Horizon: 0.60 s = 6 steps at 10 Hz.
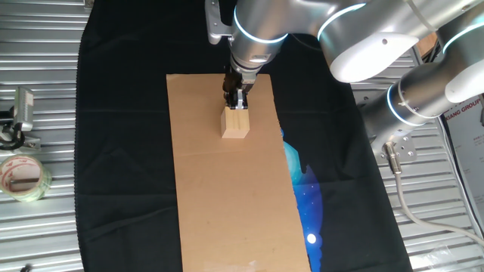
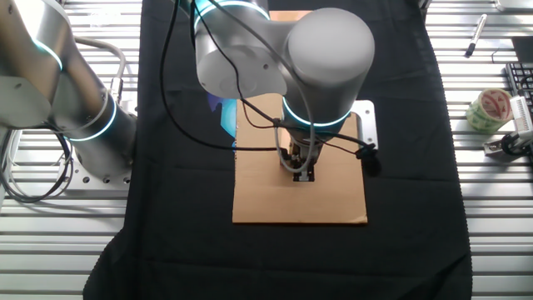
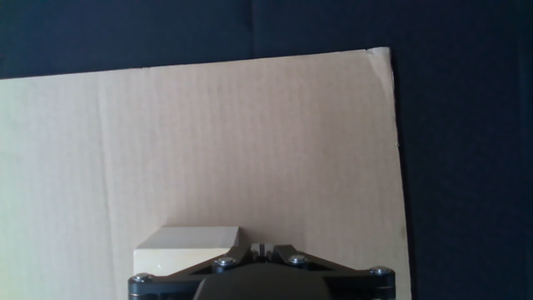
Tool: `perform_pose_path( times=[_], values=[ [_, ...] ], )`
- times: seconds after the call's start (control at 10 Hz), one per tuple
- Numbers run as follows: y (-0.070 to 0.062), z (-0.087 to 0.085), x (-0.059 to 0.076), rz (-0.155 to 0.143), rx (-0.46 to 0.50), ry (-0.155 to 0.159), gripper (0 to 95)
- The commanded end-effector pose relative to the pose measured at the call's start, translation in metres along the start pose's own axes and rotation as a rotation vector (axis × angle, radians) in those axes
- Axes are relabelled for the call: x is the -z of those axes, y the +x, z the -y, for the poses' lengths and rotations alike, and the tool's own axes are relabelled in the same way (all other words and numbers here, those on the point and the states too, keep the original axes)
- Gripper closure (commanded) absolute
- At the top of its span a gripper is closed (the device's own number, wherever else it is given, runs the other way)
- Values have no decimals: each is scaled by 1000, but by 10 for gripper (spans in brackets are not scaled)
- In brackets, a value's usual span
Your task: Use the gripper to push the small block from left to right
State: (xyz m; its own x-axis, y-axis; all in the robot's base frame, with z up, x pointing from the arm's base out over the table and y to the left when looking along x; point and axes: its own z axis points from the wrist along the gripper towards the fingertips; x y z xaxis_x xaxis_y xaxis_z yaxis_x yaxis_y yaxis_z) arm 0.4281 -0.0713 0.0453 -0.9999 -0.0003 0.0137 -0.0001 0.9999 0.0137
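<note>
Cardboard sheet [image 1: 227,196]: small block [image 1: 235,124] is met by the clenched, empty claw [image 1: 238,102]; off-centre contact could spin it aside.

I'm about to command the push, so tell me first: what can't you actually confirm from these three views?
- Contact: in one fixed view the gripper hangs right behind the small block; touching or not is too small to tell.
- Jaw opening: fingers too small in both fixed views; only the hand view shows them closed together.
- Block in the other fixed view: hidden behind the gripper and wrist.
- Block in the hand view: mostly cut off by the gripper body.
</note>
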Motion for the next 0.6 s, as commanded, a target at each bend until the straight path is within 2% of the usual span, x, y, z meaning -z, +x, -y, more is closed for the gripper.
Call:
perform_pose_path(
  times=[0.1,0.6],
  values=[
    [-1,0,-1,-3,42,-2,950],
    [-1,0,-1,0,73,15,950]
  ],
)
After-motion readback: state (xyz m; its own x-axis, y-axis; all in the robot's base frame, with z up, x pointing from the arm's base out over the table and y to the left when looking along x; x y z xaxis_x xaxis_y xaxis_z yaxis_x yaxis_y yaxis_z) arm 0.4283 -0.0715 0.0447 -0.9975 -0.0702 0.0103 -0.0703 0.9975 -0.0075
